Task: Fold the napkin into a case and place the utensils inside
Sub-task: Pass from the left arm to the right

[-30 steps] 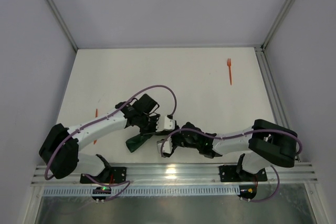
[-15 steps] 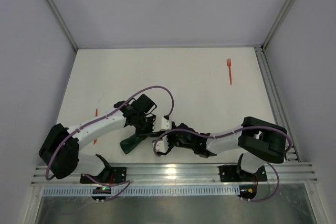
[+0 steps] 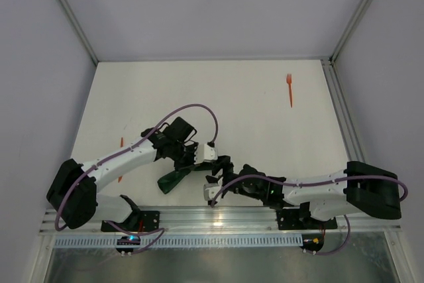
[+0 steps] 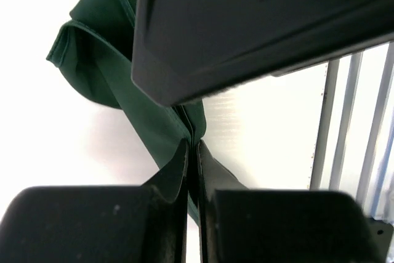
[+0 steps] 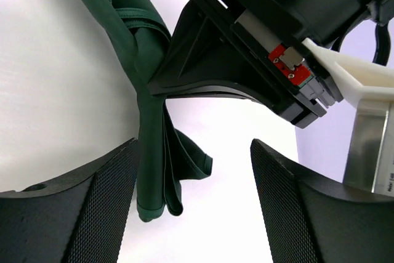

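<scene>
The dark green napkin (image 3: 173, 177) is bunched into a twisted strip just in front of the arms' bases. My left gripper (image 3: 192, 163) is shut on its middle, and the cloth (image 4: 104, 60) is pinched between the closed fingers (image 4: 178, 170). My right gripper (image 5: 194, 146) stands open around the hanging lower end of the napkin (image 5: 154, 177), which lies against its left finger (image 5: 92, 207). An orange fork (image 3: 289, 89) lies far off at the back right. A second orange utensil (image 3: 121, 142) lies at the left, partly hidden under my left arm.
The metal rail (image 3: 218, 218) with both arm bases runs along the near edge. A purple cable (image 3: 199, 108) loops above the left wrist. Frame posts (image 3: 344, 38) rise at the back corners, and the table's right edge strip (image 3: 339, 114) runs beside the fork.
The right arm's elbow has swung outward to the right and lower, while its gripper stayed by the napkin's end. The left gripper has kept its hold and hardly moved.
</scene>
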You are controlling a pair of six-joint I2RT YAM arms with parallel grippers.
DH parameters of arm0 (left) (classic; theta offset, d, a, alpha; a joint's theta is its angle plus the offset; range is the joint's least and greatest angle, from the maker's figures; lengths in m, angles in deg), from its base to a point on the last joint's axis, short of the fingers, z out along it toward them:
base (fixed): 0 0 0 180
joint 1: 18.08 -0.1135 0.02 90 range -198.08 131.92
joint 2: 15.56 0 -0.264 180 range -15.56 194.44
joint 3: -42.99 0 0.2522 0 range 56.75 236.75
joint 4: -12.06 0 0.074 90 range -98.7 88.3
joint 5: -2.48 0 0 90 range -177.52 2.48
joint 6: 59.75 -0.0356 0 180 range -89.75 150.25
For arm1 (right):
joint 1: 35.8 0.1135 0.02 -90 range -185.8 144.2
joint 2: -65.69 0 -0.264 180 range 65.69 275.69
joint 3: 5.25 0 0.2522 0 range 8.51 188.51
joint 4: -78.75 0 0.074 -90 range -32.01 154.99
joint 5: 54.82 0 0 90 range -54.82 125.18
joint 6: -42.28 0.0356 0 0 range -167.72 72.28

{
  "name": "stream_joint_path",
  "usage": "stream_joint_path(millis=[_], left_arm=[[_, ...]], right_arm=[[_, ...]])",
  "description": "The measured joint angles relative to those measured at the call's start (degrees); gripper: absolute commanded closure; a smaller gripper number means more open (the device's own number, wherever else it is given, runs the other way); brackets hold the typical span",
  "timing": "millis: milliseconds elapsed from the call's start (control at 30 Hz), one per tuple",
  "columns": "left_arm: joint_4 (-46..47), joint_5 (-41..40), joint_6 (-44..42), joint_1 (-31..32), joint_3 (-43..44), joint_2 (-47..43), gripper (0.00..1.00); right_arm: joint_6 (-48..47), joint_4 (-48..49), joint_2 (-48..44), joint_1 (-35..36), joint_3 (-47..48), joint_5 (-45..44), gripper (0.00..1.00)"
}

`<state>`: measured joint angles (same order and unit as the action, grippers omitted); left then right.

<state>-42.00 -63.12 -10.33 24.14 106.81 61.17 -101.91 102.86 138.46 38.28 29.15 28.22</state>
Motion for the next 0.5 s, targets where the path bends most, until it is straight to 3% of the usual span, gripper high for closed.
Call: stream_joint_path(millis=[167, 500], left_arm=[[-0.2, 1.4, 0.6, -0.3, 0.2, -0.2, 1.00], [-0.5, 4.4, 1.4, -0.4, 0.8, -0.2, 1.00]], right_arm=[[0.3, -1.1, -0.8, 0.0, 0.0, 0.0, 0.23], [2.4, -6.2, 6.3, -0.3, 4.5, 0.5, 0.22]])
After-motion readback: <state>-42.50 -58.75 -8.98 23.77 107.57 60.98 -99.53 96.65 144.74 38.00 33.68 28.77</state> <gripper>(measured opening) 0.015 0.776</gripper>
